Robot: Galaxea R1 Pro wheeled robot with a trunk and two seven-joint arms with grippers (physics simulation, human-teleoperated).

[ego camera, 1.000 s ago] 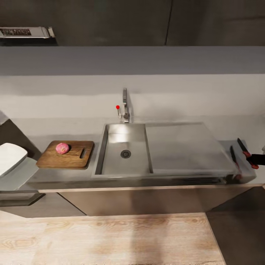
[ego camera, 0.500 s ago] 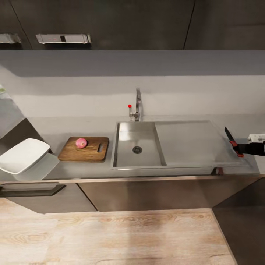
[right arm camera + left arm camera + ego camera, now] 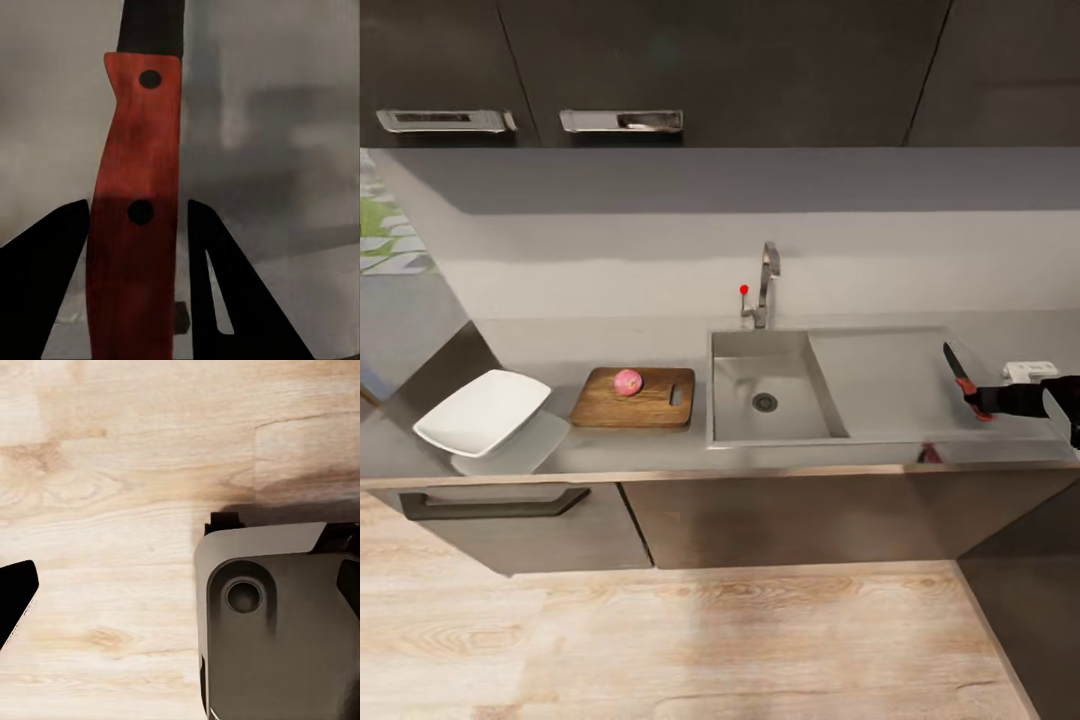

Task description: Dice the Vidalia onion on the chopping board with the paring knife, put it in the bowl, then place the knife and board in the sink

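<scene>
- While the right end effector (image 3: 972,398) sits at the right edge of the head view, its fingers (image 3: 52,277) are clamped on the red handle of the paring knife (image 3: 139,210), dark blade pointing up and away over the drainboard.
- Paring knife, handling judgement: light, stiff and slim; the flat handle could twist between the fingers under cutting load, so a hold low on the handle, clear of the blade, looks right, and that is where it is taken.
- Vidalia onion (image 3: 627,381): rests on the chopping board (image 3: 610,405) at centre left of the head view, whole and undiced. Judged firm, round and liable to roll when the blade presses down.
- Chopping board lies on the table (image 3: 660,455) just beside the left rim of the sink (image 3: 732,430); the white bowl (image 3: 480,411) stands further left, near the board but apart from it.
- Relation: knife and onion are well apart, with the whole sink basin and drainboard between them. The dicing step is not yet begun.
- Left end effector (image 3: 15,600): a dark fingertip shows at the left edge of the left wrist view over wooden floor (image 3: 112,472); I cannot tell whether it is open or closed.
</scene>
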